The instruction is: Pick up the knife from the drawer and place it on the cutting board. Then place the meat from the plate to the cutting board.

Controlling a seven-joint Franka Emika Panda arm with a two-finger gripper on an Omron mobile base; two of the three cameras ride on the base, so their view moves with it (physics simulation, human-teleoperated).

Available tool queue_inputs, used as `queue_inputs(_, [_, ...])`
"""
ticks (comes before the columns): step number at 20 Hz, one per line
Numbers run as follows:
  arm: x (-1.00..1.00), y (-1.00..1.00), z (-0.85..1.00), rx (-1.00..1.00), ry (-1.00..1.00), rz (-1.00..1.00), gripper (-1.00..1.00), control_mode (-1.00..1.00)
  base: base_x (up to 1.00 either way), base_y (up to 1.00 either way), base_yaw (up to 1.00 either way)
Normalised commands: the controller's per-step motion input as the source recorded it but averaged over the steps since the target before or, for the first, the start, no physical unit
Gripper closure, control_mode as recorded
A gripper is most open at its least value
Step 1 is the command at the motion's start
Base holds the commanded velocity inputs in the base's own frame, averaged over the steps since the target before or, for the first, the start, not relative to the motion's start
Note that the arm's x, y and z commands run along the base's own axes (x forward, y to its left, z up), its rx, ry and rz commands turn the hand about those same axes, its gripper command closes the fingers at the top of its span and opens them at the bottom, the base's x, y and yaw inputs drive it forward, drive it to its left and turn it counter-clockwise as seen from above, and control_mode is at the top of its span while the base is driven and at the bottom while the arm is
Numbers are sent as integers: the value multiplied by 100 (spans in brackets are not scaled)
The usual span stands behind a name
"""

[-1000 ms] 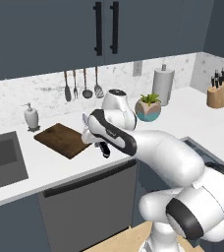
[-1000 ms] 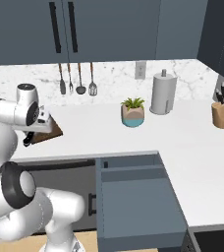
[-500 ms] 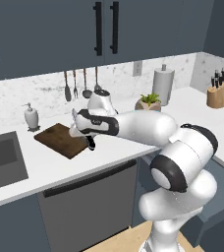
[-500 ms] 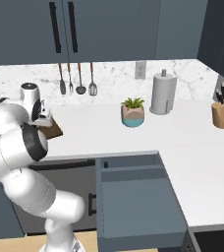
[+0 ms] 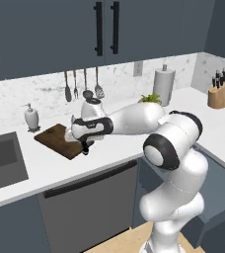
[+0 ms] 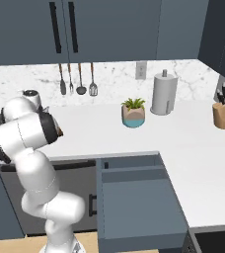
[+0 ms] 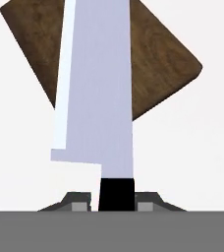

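Left base view: my gripper hangs at the near right edge of the cutting board, a dark brown slab lying angled on the white counter beside the sink. My fingers are too small and dark here to read. No plate or meat that I can make out in this view.

Right base view: my arm reaches off to the left over the counter; the drawer stands pulled open below the counter edge, slate blue-grey, and looks empty from here. The board is hidden behind my arm.

Hand view: my fingers pinch the knife by its black handle, the fingertips pressed in on either side. The blade is broad, pale silver, flat-sided, running away from me, with its far part over the board's brown wood and its heel over bare white counter (so it hovers across the board's edge).

Progress, as I judge it: knife is out of the drawer and carried to the board, not yet set down. Left: lower and release it, then the whole meat step.
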Motion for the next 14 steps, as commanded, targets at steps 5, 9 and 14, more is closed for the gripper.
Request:
queue_inputs(5, [45,24,-50,1,0,-9,100,-100,0,0,0])
queue_inputs(9, [37,17,-28,3,0,-9,100,-100,0,0,0])
queue_inputs(14, [26,10,0,5,0,-13,100,-100,0,0,0])
